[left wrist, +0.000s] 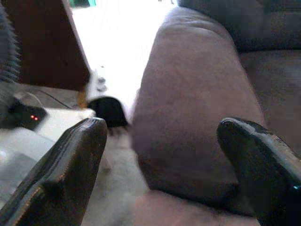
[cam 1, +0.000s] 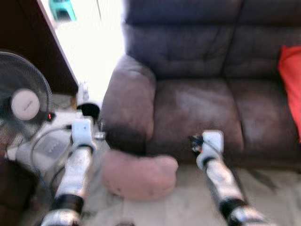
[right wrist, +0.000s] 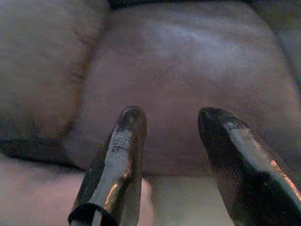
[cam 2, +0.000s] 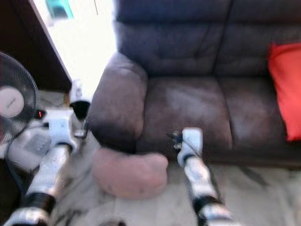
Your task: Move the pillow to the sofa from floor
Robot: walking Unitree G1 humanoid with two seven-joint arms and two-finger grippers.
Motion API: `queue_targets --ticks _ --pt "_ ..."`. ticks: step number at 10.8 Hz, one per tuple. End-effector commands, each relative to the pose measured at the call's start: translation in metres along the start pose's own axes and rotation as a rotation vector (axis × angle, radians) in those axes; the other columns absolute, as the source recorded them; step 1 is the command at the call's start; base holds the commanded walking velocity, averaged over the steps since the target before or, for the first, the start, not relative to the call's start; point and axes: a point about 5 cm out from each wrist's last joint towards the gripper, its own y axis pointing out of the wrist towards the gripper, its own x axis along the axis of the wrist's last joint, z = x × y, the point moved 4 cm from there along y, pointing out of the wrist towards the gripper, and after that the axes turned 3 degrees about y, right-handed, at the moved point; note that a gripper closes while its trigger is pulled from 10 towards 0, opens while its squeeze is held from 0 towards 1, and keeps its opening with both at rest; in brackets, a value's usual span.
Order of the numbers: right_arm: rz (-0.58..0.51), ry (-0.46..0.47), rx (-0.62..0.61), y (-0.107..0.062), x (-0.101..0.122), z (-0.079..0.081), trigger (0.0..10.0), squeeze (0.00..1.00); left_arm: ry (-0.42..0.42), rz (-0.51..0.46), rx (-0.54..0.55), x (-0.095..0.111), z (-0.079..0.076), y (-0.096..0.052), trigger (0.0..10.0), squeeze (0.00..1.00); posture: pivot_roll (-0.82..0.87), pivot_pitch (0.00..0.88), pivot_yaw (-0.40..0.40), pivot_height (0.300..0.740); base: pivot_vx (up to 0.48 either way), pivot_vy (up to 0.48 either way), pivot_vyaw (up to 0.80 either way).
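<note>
Down at lower centre, the pink pillow (cam 1: 139, 176) is lying on the floor (cam 1: 188, 207) against the sofa (cam 1: 197, 117). It looks soft and light, best pinched at a plump end. Both the left end effector (left wrist: 160, 155) and the right end effector (right wrist: 171, 141) are hanging spread apart, holding nothing.

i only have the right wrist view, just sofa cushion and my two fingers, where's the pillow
Observer: The pink pillow lies on the floor against the sofa's front, below the armrest, between your two arms.
Operator: is the left gripper anywhere near it
Observer: The left gripper is open and points at the armrest, with the pillow's edge just below it.
Operator: anything in the way on that side
Observer: A standing fan is at the robot's far left, with cables running along the left arm.
Operator: is the seat free
Observer: A red cushion sits at the sofa's right end; the seat ahead of the right gripper looks bare.
</note>
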Motion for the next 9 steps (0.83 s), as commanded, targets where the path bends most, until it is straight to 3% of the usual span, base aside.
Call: queue_targets --ticks 1,5,9 --pt "0.019 0.014 0.004 -0.0018 -0.0062 0.0032 10.0 0.00 0.014 0.012 0.022 -0.0040 0.0092 -0.0016 10.0 0.00 0.14 0.139 -0.001 0.740 0.000 0.000 0.00" --pt "0.018 0.009 0.008 -0.0010 -0.0051 0.0030 10.0 0.00 -0.014 0.006 0.023 -0.0022 0.0073 0.0006 10.0 0.00 0.13 0.125 0.001 0.740 0.000 0.000 0.00" --pt "0.014 0.015 0.004 -0.0002 -0.0033 0.0029 10.0 0.00 0.004 0.011 0.021 -0.0025 0.0078 0.0009 10.0 0.00 0.13 0.117 0.003 0.740 0.000 0.469 0.00"
